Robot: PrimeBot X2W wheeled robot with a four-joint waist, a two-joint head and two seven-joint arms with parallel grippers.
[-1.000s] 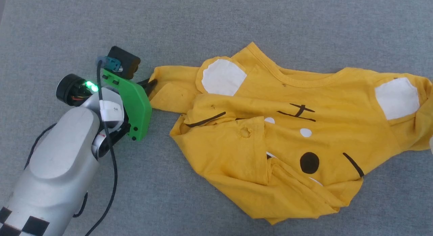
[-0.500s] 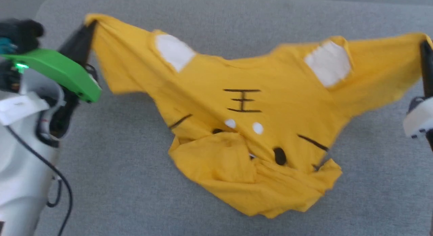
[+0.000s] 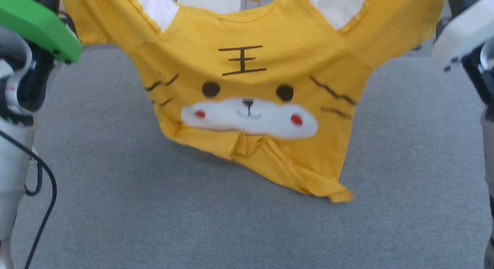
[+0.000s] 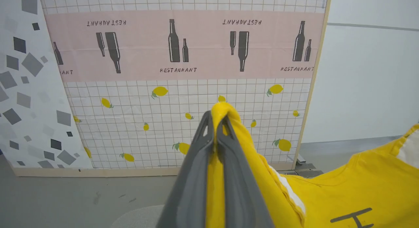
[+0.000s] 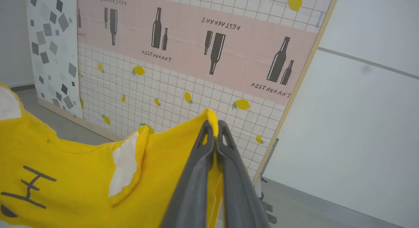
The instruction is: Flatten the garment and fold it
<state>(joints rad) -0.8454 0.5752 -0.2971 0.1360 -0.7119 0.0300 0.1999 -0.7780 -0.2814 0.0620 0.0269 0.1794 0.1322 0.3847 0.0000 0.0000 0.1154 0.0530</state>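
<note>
Grey surface (image 3: 115, 207): wide and flat, taken as reference.

Yellow T-shirt (image 3: 270, 33): hangs above the surface, cartoon face print toward the head camera, collar up. Its long axis, sleeve tip to sleeve tip, runs level across the surface, with the body dropping below that line. The sleeves are stretched out, but the span sags at the collar.

Lower hem (image 3: 339, 195): bunched and creased, and it hangs clear of the surface. The lowest corner sits toward the right arm's side, so the drape is uneven.

Left fingers (image 4: 193, 175): pressed together on the left sleeve tip, a yellow fold poking out above the tips.

Right fingers (image 5: 196, 175): likewise clamped on the right sleeve tip.

Judgement: neither arm is nearer, since each holds one end. The shirt lies below and between the two pairs of fingers. Laying it flat likely turns on keeping the sleeve line taut and parallel to the surface while lowering, so the crumpled hem unrolls rather than folds under.
</note>
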